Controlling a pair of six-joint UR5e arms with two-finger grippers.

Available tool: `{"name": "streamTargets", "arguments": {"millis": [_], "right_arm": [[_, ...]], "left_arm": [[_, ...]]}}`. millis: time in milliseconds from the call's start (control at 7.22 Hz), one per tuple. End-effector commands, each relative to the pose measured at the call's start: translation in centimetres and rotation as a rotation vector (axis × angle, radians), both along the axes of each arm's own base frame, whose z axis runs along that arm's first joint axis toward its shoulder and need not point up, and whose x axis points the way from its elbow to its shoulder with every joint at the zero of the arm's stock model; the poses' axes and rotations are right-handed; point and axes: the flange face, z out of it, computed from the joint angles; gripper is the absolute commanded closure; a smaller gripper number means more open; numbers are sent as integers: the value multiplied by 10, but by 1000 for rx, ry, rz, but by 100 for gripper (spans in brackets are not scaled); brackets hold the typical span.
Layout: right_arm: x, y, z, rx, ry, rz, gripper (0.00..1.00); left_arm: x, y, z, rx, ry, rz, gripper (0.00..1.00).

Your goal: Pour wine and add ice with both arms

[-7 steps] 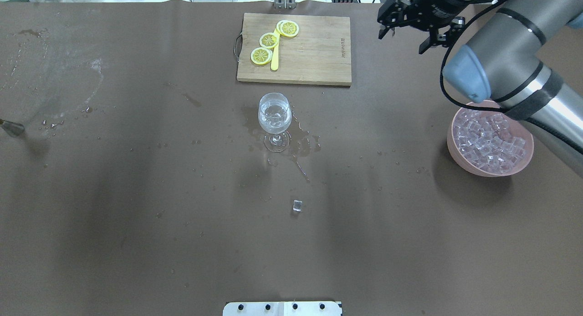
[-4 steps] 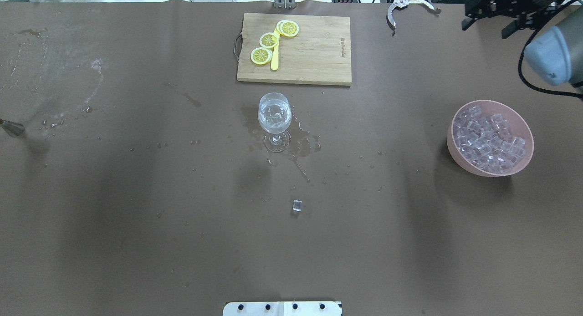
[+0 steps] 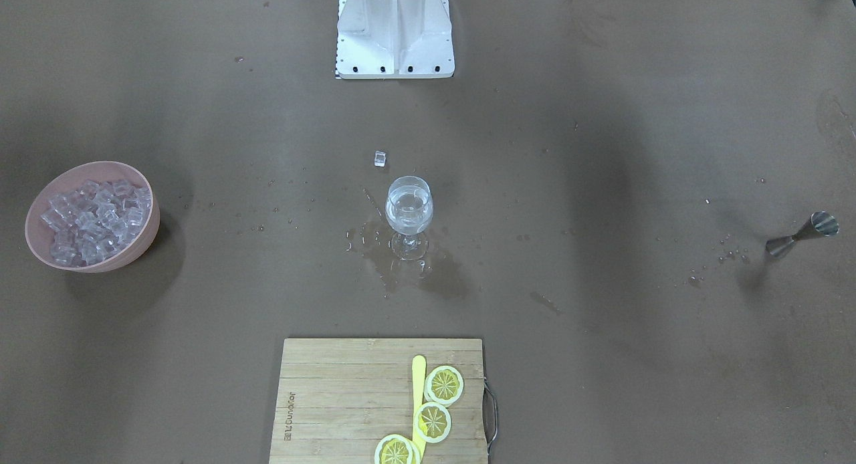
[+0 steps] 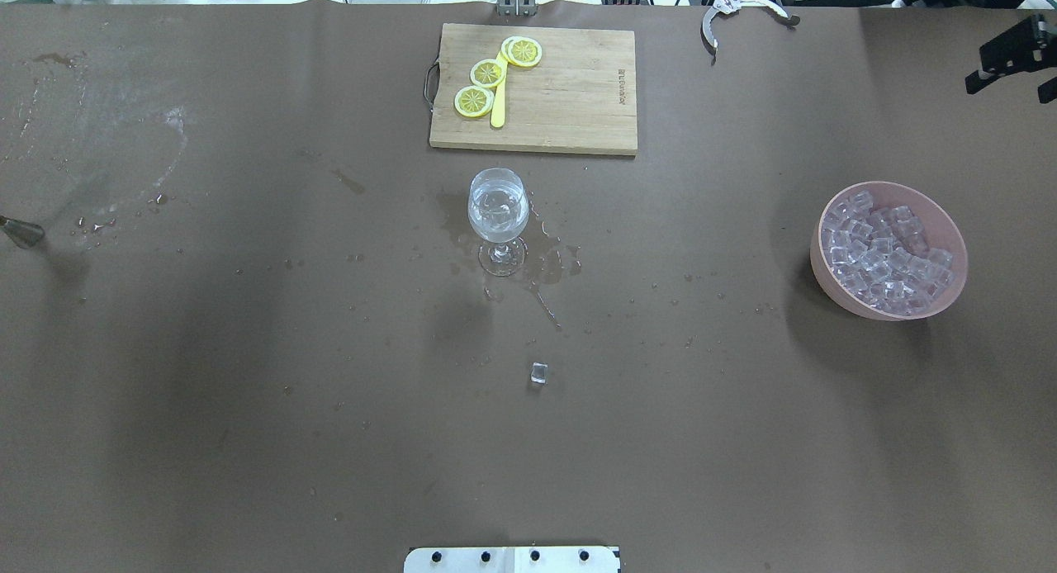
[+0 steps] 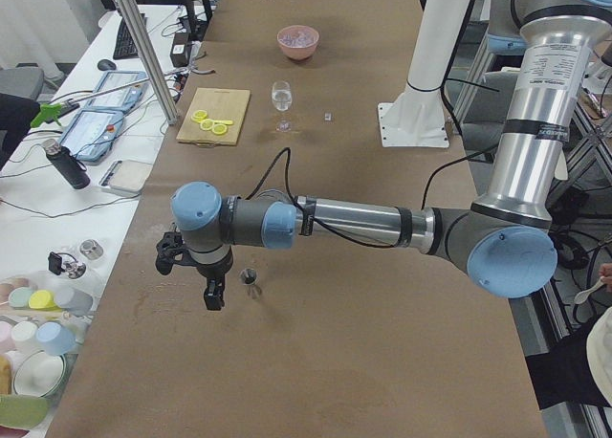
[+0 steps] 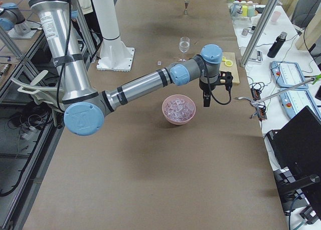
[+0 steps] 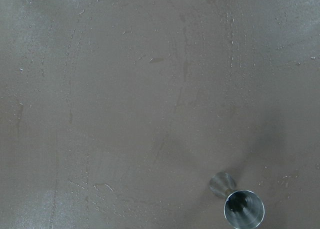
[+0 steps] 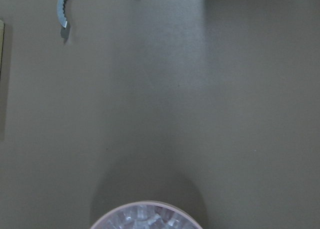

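Observation:
A wine glass (image 4: 498, 210) with clear wine stands mid-table in a wet patch; it also shows in the front view (image 3: 409, 210). A pink bowl (image 4: 950, 288) full of ice cubes (image 4: 883, 255) stands at the right. One loose ice cube (image 4: 539, 373) lies in front of the glass. My right gripper (image 4: 1009, 90) hangs at the far right edge behind the bowl, fingers apart and empty. My left gripper (image 5: 191, 271) shows only in the left side view, above a steel jigger (image 5: 251, 280); it is open and empty.
A wooden cutting board (image 4: 570, 86) with lemon slices (image 4: 487, 73) and a yellow knife lies behind the glass. Metal tongs (image 4: 722, 7) lie at the back edge. The white stand (image 3: 394, 29) is at the robot's side. The jigger (image 3: 802, 235) stands at the table's left end.
My right arm has swung from over the back right of the table out to the right edge. The tongs and the whole bowl now show uncovered.

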Motion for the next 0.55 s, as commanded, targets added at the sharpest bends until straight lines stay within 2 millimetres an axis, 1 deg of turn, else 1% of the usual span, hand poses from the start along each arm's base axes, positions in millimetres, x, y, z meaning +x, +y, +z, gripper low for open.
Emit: {"name": "streamTargets", "arguments": {"millis": [0,139,277,416], "right_arm": [[36,46,33,10,11,-9,1],[46,57,47,8,19,-11,1],[51,63,50,0,20,-4,1],[51,67,62,-21,25,-7,1]], "left_arm": [[0,0,1,-1,1,0,2],[0,-2,-1,2,0,0,2],[0,-3,0,-1,1,0,2],[0,-4,-1,-1,1,0,2]]}}
